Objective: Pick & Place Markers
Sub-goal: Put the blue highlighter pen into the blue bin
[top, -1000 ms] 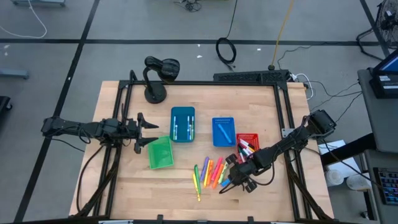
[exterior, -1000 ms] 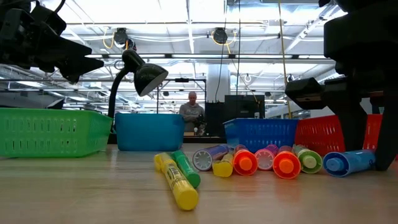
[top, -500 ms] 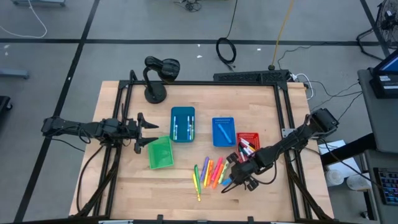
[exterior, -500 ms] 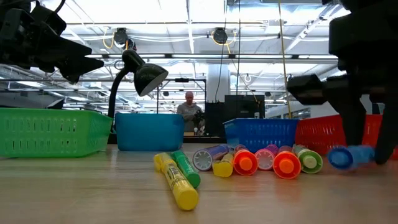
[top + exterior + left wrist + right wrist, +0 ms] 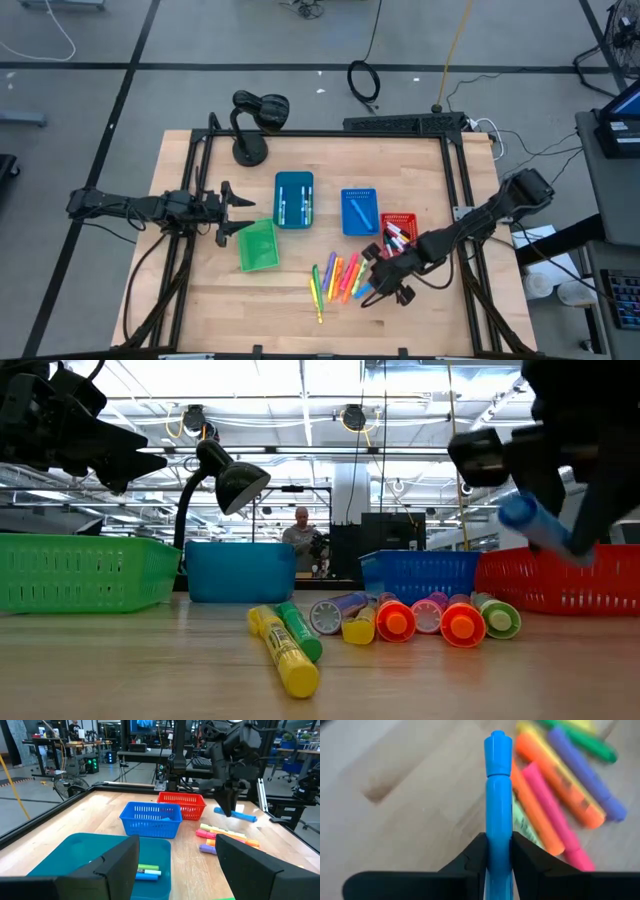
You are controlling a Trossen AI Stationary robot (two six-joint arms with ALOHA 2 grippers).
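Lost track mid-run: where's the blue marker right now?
The blue marker is clamped in the right claw, lifted off the table just right of the loose marker row, in front of the red bin.

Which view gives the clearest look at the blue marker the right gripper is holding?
The right wrist view: the blue marker fills the frame, pinched between the right gripper fingers above the table. The low view shows it tilted in the air, the left wrist view shows it small and distant, and the high view barely shows it.
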